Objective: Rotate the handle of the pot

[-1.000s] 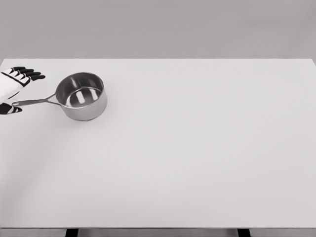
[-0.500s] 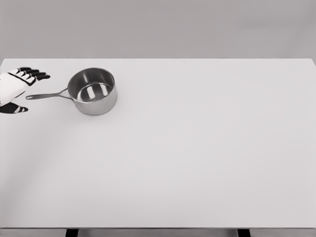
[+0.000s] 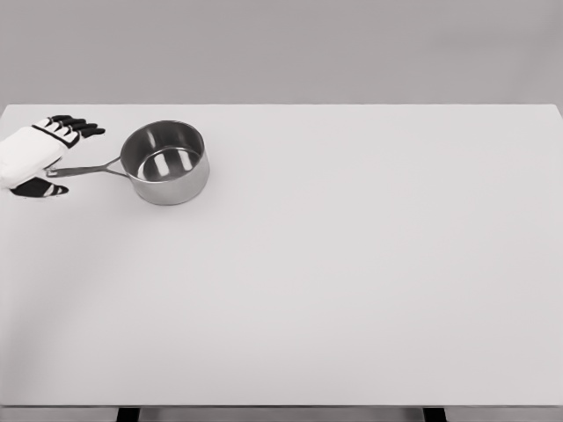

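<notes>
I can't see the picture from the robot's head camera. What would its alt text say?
A white robot left hand with black fingers spread reaches for the tip of a steel pot's handle. The empty pot stands upright at the far left of a plain white table.

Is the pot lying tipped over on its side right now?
No, the pot stands upright on the table, its open mouth facing up and its handle pointing left toward the left hand.
</notes>
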Robot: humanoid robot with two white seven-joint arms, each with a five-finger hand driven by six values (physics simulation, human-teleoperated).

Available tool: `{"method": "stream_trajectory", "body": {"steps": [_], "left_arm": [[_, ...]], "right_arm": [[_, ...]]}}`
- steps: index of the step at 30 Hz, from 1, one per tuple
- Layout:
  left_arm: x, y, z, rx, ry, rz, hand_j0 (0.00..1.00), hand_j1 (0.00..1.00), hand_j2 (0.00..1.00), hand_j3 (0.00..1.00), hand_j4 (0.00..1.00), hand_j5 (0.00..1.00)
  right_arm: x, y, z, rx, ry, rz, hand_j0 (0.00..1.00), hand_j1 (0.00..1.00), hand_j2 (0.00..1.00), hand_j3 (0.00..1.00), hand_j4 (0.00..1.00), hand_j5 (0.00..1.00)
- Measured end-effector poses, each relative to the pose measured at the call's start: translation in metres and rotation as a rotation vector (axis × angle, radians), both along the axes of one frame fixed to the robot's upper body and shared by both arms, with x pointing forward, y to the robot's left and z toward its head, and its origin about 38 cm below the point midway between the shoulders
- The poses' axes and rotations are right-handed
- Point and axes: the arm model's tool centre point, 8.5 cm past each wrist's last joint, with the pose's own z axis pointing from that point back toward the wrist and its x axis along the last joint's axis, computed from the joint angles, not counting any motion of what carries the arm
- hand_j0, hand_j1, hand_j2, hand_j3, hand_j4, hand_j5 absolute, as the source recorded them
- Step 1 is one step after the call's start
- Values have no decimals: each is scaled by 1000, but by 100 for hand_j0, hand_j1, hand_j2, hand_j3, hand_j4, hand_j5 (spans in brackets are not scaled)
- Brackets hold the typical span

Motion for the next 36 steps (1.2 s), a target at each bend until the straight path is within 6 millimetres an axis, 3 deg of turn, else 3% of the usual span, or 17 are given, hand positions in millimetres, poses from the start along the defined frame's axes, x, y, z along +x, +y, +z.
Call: {"method": "stream_trajectory", "body": {"steps": [6, 36], "left_arm": [[2, 0, -6, -11, 10, 10, 100, 100, 100, 100, 100, 100], [19, 12, 8, -18, -13, 58, 100, 100, 100, 100, 100, 100]], "right_arm": [[0, 0, 0, 0, 0, 0, 100, 100, 100, 100, 100, 100], [0, 0, 0, 0, 0, 0, 100, 100, 100, 100, 100, 100]]}}
